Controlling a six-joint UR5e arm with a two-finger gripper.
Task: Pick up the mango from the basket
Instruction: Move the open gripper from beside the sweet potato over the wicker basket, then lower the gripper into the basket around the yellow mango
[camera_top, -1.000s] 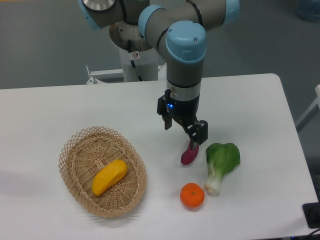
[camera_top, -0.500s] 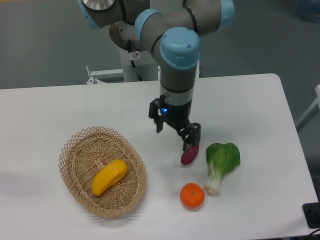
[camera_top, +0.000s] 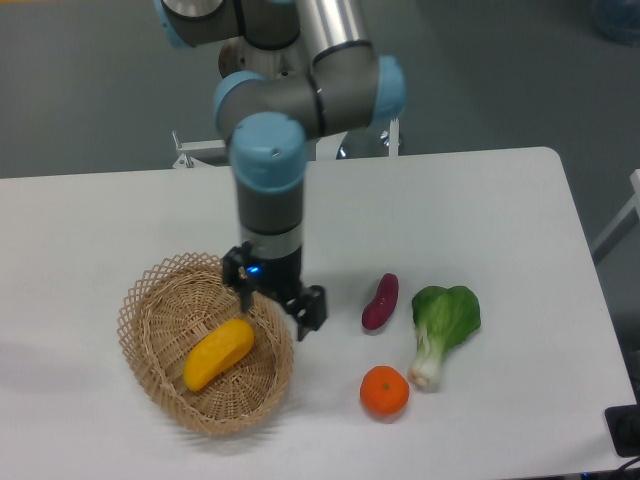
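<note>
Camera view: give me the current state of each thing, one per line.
mango: lying in the basket, not gripped.
basket: upright on the table, holding only the mango.
gripper: open, empty, over the basket's right rim.
purple eggplant: lying on the table, free.
orange: on the table.
bok choy: lying flat.

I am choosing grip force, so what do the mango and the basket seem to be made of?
The mango looks like smooth plastic or foam: uniform yellow-orange, matte, no blemishes, probably a replica. The basket looks like woven tan wicker, with visible strands and an open lattice rim.
</note>
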